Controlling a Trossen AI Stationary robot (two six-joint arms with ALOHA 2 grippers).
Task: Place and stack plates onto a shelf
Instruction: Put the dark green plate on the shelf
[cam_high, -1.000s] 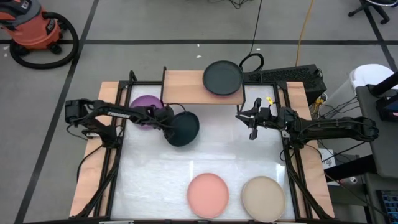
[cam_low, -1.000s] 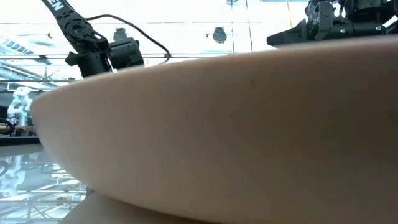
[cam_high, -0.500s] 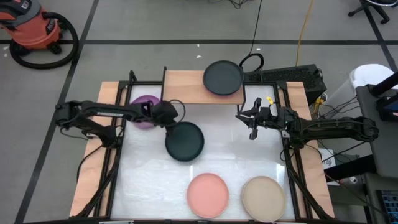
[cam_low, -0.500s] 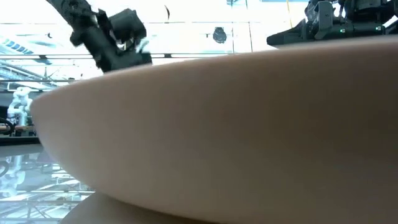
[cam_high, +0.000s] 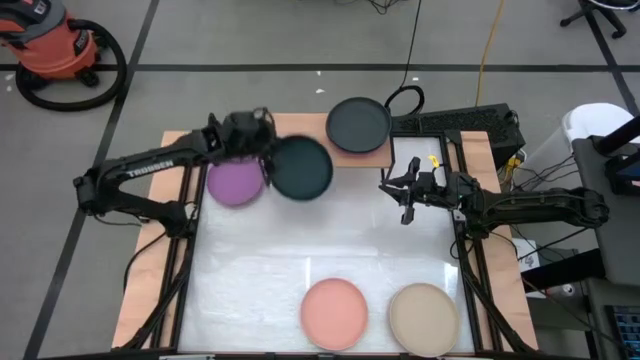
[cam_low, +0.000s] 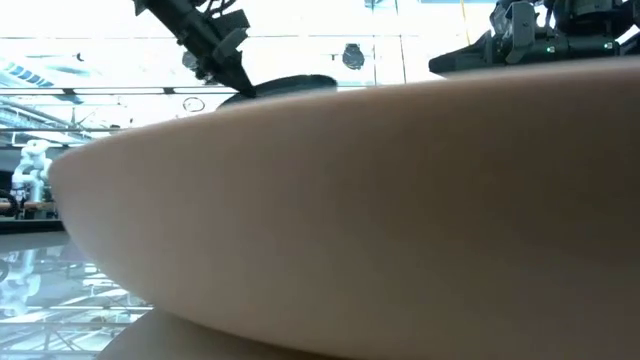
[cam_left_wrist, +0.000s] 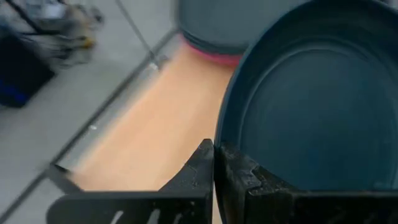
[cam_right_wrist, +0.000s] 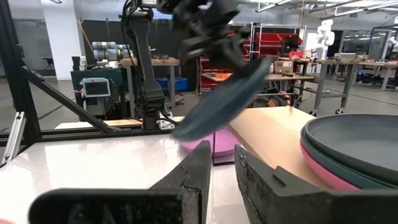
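My left gripper (cam_high: 263, 160) is shut on a dark teal plate (cam_high: 300, 168), which hangs in the air over the near left part of the light-wood shelf (cam_high: 295, 125). On the shelf's right part stands a stack with a dark plate (cam_high: 358, 124) on top and a magenta one (cam_right_wrist: 323, 171) beneath. A purple plate (cam_high: 235, 183) lies flat on the table left of the held plate. My right gripper (cam_high: 405, 200) hovers at the right, its fingers a little apart with nothing between them. My left gripper pinches the teal plate's rim (cam_left_wrist: 221, 134) on the side toward the table's left, one finger on the plate's inner face and one on its underside. The fingers come from the left, slanting down. The plate (cam_right_wrist: 227, 99) is lifted clear and tilted.
A salmon plate (cam_high: 334, 312) and a beige plate (cam_high: 423, 318) lie near the table's front edge. The beige plate (cam_low: 350, 220) fills most of the low view. Black frame bars run along the table's left and right sides.
My left gripper has gone up and toward the table's far edge with the dark teal plate. The plate has come off the white table top and now hangs tilted over the shelf's near left part. My right gripper has kept still.
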